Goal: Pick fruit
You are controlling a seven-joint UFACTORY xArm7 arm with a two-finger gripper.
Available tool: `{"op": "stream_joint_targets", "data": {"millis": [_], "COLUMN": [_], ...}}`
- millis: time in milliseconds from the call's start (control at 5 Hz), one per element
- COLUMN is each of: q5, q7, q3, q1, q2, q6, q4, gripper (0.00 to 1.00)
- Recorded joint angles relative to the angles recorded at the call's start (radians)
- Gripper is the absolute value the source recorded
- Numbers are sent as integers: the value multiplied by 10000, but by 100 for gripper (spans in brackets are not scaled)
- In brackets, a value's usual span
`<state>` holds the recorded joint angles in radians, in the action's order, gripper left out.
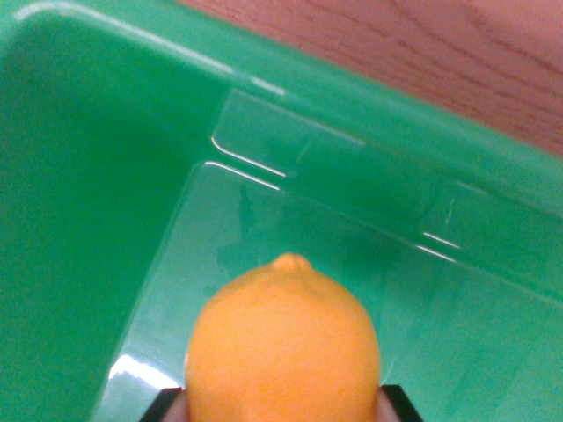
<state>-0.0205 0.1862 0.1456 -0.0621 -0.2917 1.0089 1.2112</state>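
An orange-yellow lemon (281, 347) fills the lower middle of the wrist view, its small nipple end pointing up the picture. It sits between the two dark fingertips (163, 404) of the end effector (281, 406), which show only as black corners at the bottom edge, one on each side of the fruit. Both corners lie hard against the lemon's sides, so the end effector appears closed onto the lemon and holding it (only slivers of the fingers show, so the contact itself is partly hidden).

Behind and around the lemon is a green plastic bin (79, 220). Its wall runs up the wrist view's left, and its rim crosses from the top left down toward the right edge. The inside of the bin has a stepped ledge below the rim, with pale highlights along its edges and a bright glint near the lower left corner. The bin's floor lies behind the lemon; whether the fruit touches it or hangs above it cannot be told.

Beyond the rim, at the top right, is a strip of reddish-brown wood-grain worktop (457, 53). Nothing else lies in the visible part of the bin near the lemon.
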Motion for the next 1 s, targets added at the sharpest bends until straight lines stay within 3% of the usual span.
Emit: {"op": "stream_joint_targets", "data": {"millis": [200,400,600,800,1000], "q5": [0,28,28,56,56], "q7": [0,11,11,22,22], "q3": [0,9,9,18,18], "q1": [0,8,8,15,15], "q2": [0,160,160,326,326], "q6": [0,452,452,918,918], "q4": [0,293,293,596,596], "gripper": [100,100,100,100,100]}}
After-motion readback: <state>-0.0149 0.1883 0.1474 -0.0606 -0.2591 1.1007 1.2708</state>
